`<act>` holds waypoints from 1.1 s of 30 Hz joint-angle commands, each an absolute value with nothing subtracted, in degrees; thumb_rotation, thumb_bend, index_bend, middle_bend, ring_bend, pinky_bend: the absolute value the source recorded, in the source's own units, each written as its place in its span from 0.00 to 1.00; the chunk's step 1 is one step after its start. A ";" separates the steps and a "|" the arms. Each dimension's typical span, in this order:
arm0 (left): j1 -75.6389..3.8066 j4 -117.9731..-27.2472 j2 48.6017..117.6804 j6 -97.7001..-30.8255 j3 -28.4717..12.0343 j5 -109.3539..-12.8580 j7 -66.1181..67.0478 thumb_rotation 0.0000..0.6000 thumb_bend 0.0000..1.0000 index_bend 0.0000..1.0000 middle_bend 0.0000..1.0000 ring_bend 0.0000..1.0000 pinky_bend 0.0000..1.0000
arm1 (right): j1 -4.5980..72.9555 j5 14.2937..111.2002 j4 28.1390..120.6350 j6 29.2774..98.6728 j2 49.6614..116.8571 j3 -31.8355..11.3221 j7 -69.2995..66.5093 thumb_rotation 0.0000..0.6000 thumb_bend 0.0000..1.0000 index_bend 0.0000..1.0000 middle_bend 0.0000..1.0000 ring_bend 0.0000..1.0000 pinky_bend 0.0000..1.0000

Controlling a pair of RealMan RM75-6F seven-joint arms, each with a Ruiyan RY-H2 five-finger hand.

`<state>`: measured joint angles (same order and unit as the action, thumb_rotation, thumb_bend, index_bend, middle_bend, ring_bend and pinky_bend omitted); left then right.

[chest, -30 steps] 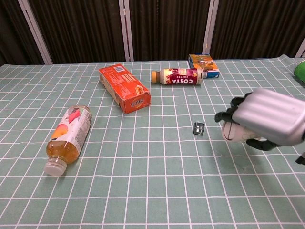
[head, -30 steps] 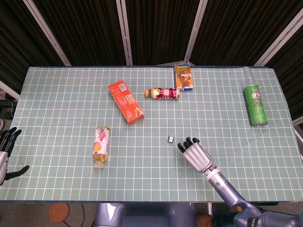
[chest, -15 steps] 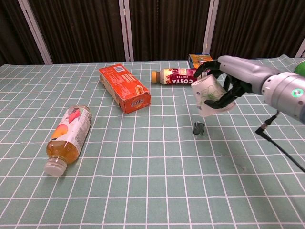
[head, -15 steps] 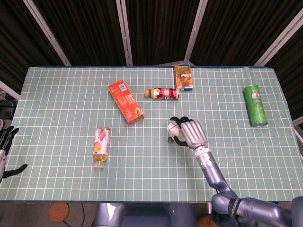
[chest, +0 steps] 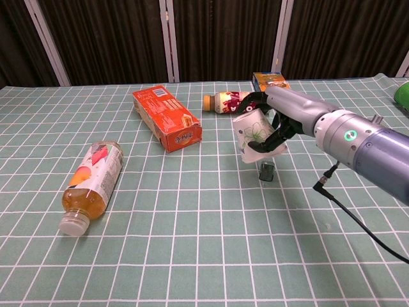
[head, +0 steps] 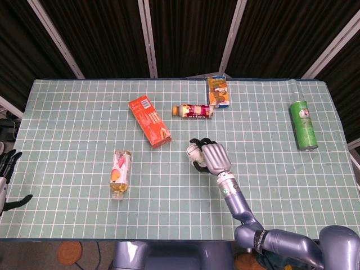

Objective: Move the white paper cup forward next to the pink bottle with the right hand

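My right hand [head: 214,158] [chest: 276,117] grips the white paper cup [chest: 253,137] [head: 194,152], which has a green leaf print. The cup hangs tilted above the table's middle, with its mouth facing down. The pink-labelled bottle [head: 193,111] [chest: 237,102] lies on its side farther back, just behind the cup and apart from it. A small dark clip [chest: 266,171] lies on the cloth below the cup. My left hand [head: 7,179] rests off the table's near left corner, fingers apart and holding nothing.
An orange box [head: 150,121] [chest: 167,119] lies left of the bottle. A juice bottle [head: 120,173] [chest: 89,185] lies at the near left. A small carton [head: 218,91] [chest: 271,84] is behind the pink bottle. A green can [head: 303,125] lies far right.
My right hand has lifted the cup off the table and carried it forward and left, from the near right to just short of the pink bottle. The left hand stayed still.
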<state>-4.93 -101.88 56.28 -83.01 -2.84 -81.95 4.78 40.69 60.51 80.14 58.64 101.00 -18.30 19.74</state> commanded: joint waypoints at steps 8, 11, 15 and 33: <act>-4.95 -101.88 56.11 -83.03 -2.79 -82.09 4.46 1.00 0.00 0.00 0.00 0.00 0.00 | 40.95 60.61 77.33 59.63 102.08 -17.58 18.92 1.00 0.31 0.23 0.36 0.20 0.33; -5.01 -101.90 56.19 -82.92 -2.74 -82.11 4.66 1.00 0.00 0.00 0.00 0.00 0.00 | 40.72 60.42 77.02 59.52 101.92 -17.29 18.40 1.00 0.30 0.23 0.36 0.19 0.33; -5.04 -101.99 56.24 -82.90 -2.71 -82.10 4.87 1.00 0.00 0.00 0.00 0.00 0.00 | 40.45 60.59 77.00 59.28 101.70 -16.57 17.84 1.00 0.30 0.23 0.33 0.17 0.31; -4.95 -102.20 56.12 -83.20 -2.49 -82.63 4.75 1.00 0.00 0.00 0.00 0.00 0.00 | 38.39 61.93 82.38 59.52 97.81 -13.33 17.47 1.00 0.18 0.08 0.20 0.06 0.18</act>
<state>-4.95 -102.19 56.11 -83.19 -2.49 -82.63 4.76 38.63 61.59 81.96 59.21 98.11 -13.51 17.66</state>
